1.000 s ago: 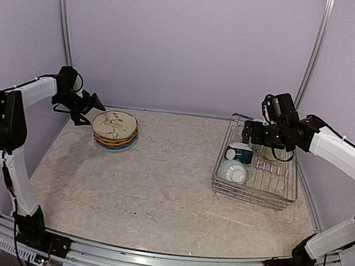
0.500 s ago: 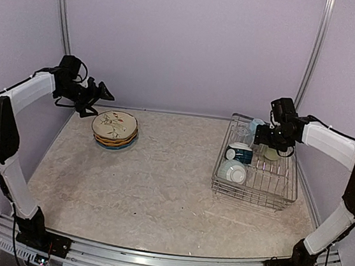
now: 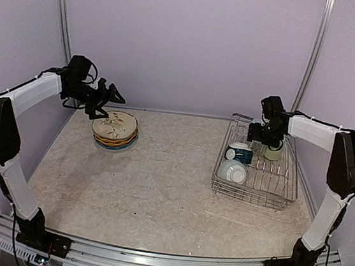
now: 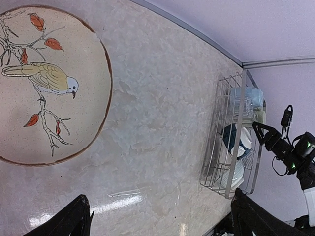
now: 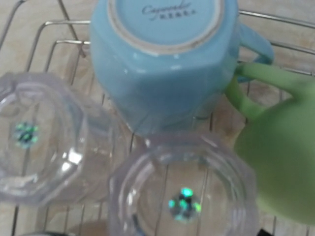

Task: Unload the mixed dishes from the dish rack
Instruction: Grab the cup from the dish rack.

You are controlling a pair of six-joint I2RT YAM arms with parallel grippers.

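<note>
Across the middle of the counter (image 3: 159, 182), from near edge to far edge, a wide marbled stretch gives open room between two groups of things. Along the right edge, reaching toward the far right corner, sits the dish rack (image 3: 247, 196), a silver wire basket with open grid sides. Its left part holds teal-and-white bowls (image 3: 238, 162) leaning one behind the other. Its far end is crowded: a light blue mug (image 5: 162, 64) stands base up, a pale green mug (image 5: 280, 157) is just beside it, and two clear glass tumblers (image 5: 184, 196) press close against the blue one. The right end effector (image 3: 262, 135) hangs over that far end, directly above the mugs and glasses; its jaws are apart. Near the far left corner rests a stack of plates (image 3: 115, 132), yellow-orange and blue rims below, the top one cream with a bird on a red-leaved branch. The left end effector (image 3: 110, 101) hovers well above the stack, its fingers (image 4: 74, 219) spread wide with nothing between them.
</note>
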